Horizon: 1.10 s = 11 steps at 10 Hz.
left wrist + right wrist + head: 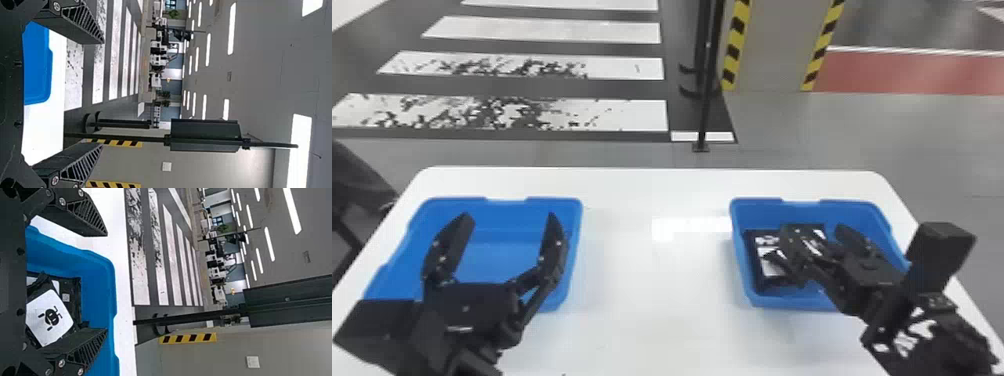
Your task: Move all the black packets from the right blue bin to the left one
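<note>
1. Black packets [772, 262]: lay overlapping in the right blue bin [743, 272], toward its left side, partly behind the right gripper [812, 229] in the head view.
2. Slanted the right arm [957, 350] in from the lower right, with the right gripper angled forward and leftward over the black packets.
3. Held the right gripper spread, with a wide gap between its fingertips; could not tell whether either finger touched a packet.
4. Brought the left arm [472, 362] in from the bottom edge, with the left gripper [508, 215] pointed forward over the left blue bin [504, 250], parted and clamped on nothing.
5. Showed, in the right wrist view, a broad white label [39, 309] with a black figure and a small square code [65, 297]; in the head view, just pale patches, partly covered.
</note>
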Available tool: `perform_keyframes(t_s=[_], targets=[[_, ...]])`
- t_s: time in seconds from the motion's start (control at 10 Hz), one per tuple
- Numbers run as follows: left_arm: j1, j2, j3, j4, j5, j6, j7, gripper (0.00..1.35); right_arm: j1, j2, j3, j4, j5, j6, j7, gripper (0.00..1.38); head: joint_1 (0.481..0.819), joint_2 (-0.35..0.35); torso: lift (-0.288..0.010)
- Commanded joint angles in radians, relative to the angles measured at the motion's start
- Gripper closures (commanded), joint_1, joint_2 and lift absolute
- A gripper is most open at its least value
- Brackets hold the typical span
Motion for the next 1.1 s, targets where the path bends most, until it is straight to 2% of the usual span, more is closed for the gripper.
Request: perform_keyframes(t_s=[0.0, 0.2, 0.5, 1.0], targets=[[0.000, 0.000, 0.002, 0.000, 0.002, 0.000, 0.000, 0.11, -0.050, -0.001, 0.001, 0.038, 0.005, 0.084, 0.000, 0.17, 0.695, -0.055, -0.140], [0.000, 0.000, 0.000, 0.000, 0.002, 0.003, -0.002, 0.11, -0.090, 0.004, 0.007, 0.070, -0.001, 0.170, -0.005, 0.17, 0.695, -0.055, -0.140], [-0.005, 0.000, 0.002, 0.005, 0.002, 0.003, -0.005, 0.11, -0.087, 0.005, 0.027, 0.060, -0.019, 0.268, -0.092, 0.17, 0.695, -0.052, -0.140], [-0.010, -0.002, 0.002, 0.015, 0.004, -0.005, -0.011, 0.11, -0.151, -0.010, -0.003, 0.127, 0.019, 0.305, -0.101, 0.17, 0.695, -0.075, -0.140]])
